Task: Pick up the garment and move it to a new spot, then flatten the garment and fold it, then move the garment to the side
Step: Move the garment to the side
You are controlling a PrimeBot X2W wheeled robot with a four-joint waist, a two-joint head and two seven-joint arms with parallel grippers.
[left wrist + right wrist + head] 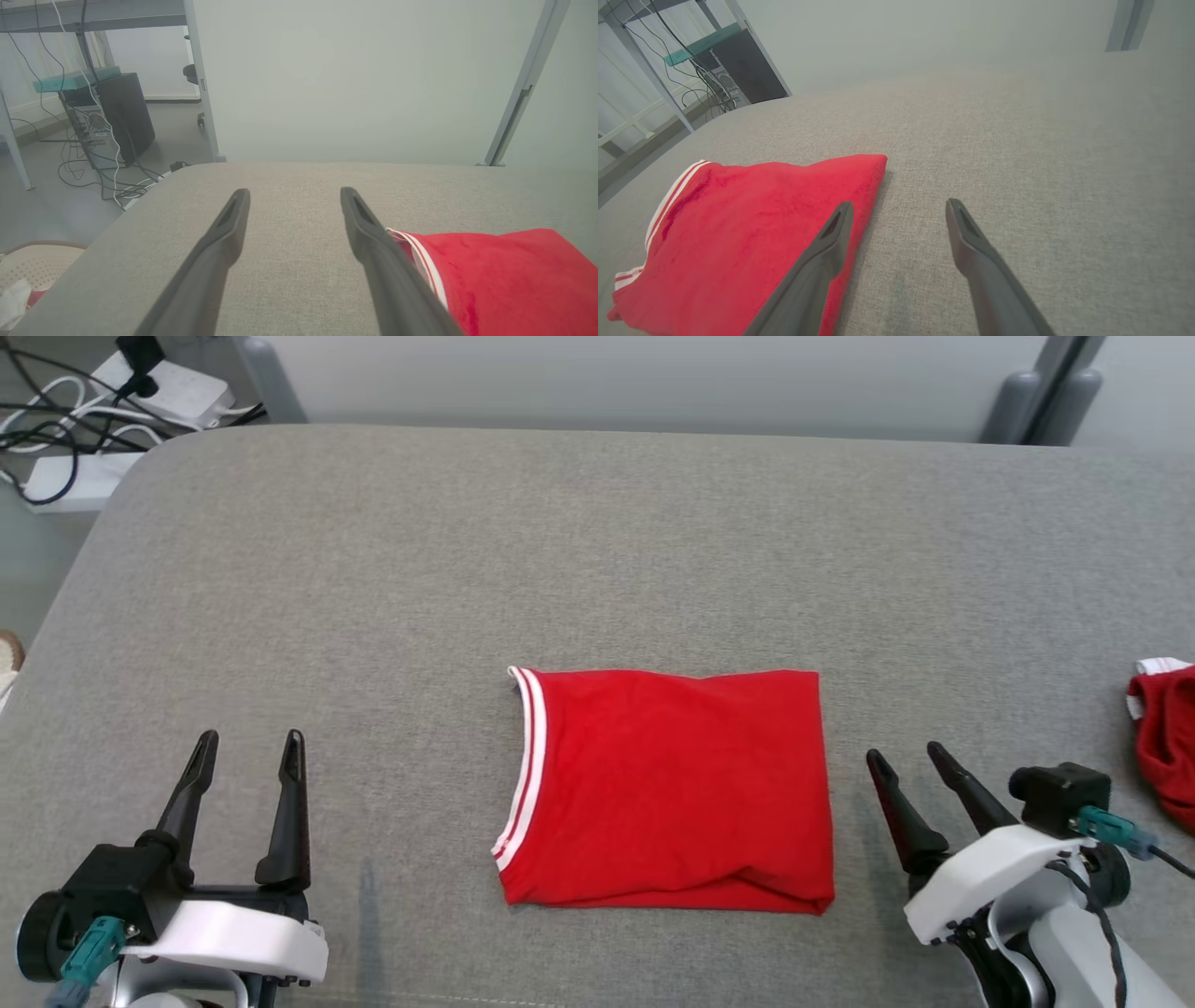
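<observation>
off the table's left edge, low in the left wrist view, sits a pale perforated basket-like thing [39,261] with a scrap of white cloth [13,303] and a bit of red in it; whether it is truly a basket i cannot tell. the red garment [667,789] lies folded into a flat rectangle on the grey padded table [597,541], about midway across and towards the near edge, between the two grippers and touching neither. its long axis runs left to right across the table, and the edge with white striped trim [523,765] faces the robot's left. the left gripper [250,737] rests well to the left of that trim with its fingers spread wide and nothing between them. the right gripper [904,752] sits just beside the garment's plain right edge, fingers likewise wide apart and empty. a second red garment [1167,747] lies crumpled at the table's far right.
</observation>
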